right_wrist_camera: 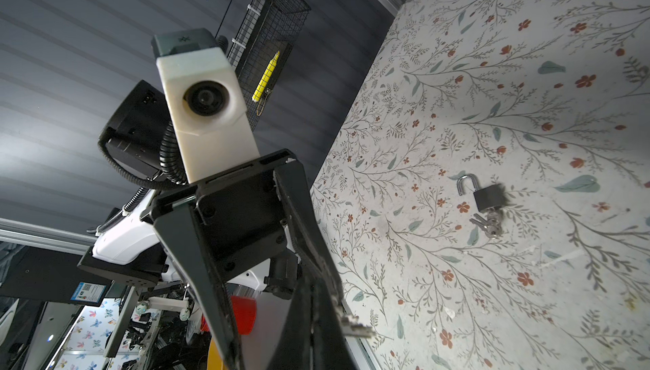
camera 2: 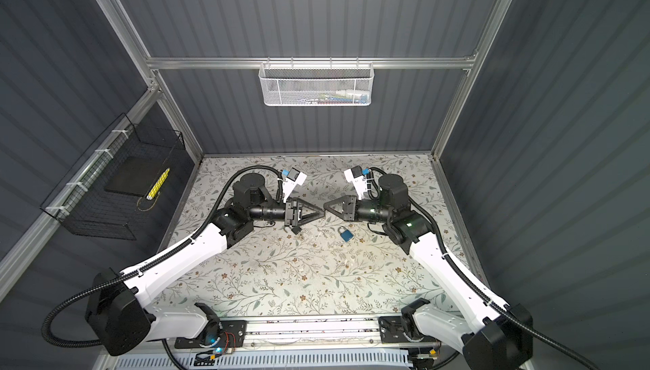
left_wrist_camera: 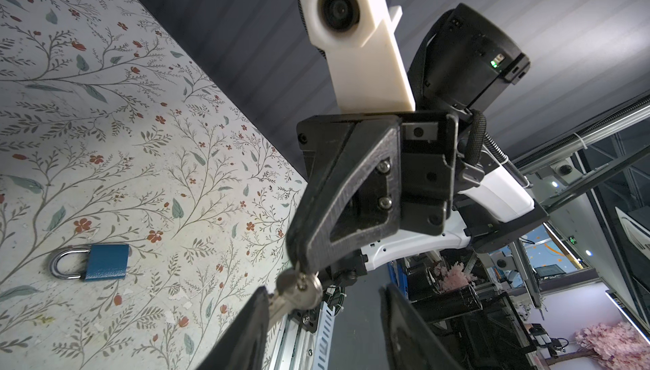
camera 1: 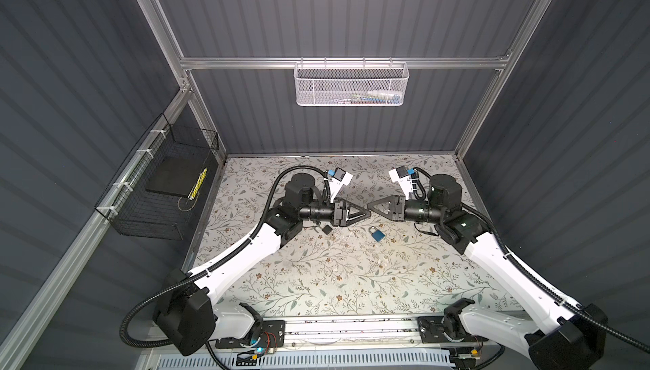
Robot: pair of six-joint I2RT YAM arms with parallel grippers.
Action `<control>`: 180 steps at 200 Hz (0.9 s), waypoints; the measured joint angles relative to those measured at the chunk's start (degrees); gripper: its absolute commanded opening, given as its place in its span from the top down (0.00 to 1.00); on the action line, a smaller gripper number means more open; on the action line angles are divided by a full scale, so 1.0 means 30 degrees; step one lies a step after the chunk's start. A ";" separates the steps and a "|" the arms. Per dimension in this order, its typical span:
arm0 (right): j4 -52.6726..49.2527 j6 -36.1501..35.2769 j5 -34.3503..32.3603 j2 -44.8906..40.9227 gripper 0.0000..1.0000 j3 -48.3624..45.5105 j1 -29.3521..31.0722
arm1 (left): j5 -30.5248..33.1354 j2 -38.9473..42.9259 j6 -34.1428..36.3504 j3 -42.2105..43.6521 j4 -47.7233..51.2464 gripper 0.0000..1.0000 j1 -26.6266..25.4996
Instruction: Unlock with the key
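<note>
I inspected a robot test cell inside a lab: grey ribbed panels [camera 1: 316, 16] on aluminium framing [camera 1: 246, 63], a floral-covered table [camera 1: 316, 280], white mesh basket [camera 1: 351, 87] at twelve o'clock, black wire basket [camera 1: 147, 224] at nine.

I have both arms reaching in from the near edge, bent at the elbow, with the forearms turned inward. The left arm [camera 1: 239, 259] and right arm [camera 1: 492, 262] mirror each other in both top views. Both wrists are level and rolled sideways, so the left gripper [camera 1: 368, 212] and right gripper [camera 1: 368, 206] point at each other, nearly tip to tip. My left gripper's fingers [left_wrist_camera: 246, 329] stand well apart. My right gripper is clamped on the key [right_wrist_camera: 355, 327], whose blade sticks out past its fingertips.
</note>
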State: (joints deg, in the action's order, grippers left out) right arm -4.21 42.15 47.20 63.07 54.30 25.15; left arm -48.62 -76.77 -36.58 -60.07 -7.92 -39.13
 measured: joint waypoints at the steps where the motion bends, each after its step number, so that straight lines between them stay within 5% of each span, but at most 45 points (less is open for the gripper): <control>1: 0.0000 0.0022 0.0000 0.0000 1.00 -0.0007 0.0000 | 0.0000 -0.0007 0.0000 0.0000 0.0007 0.48 -0.0007; 103: 0.0372 0.0095 0.0051 0.0087 1.00 -0.0073 0.0000 | 0.0430 -0.0474 0.0583 -0.0313 0.0933 0.85 -0.0321; 180: 0.0393 0.0087 -0.0022 0.0087 1.00 -0.0073 -0.0262 | 0.0743 -0.0452 0.1158 -0.0357 0.2069 0.86 -0.0321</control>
State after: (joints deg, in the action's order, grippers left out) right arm -3.03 42.41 47.13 63.33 54.08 24.36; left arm -46.39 -78.13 -33.10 -61.14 -1.72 -40.10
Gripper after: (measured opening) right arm 0.044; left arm 0.142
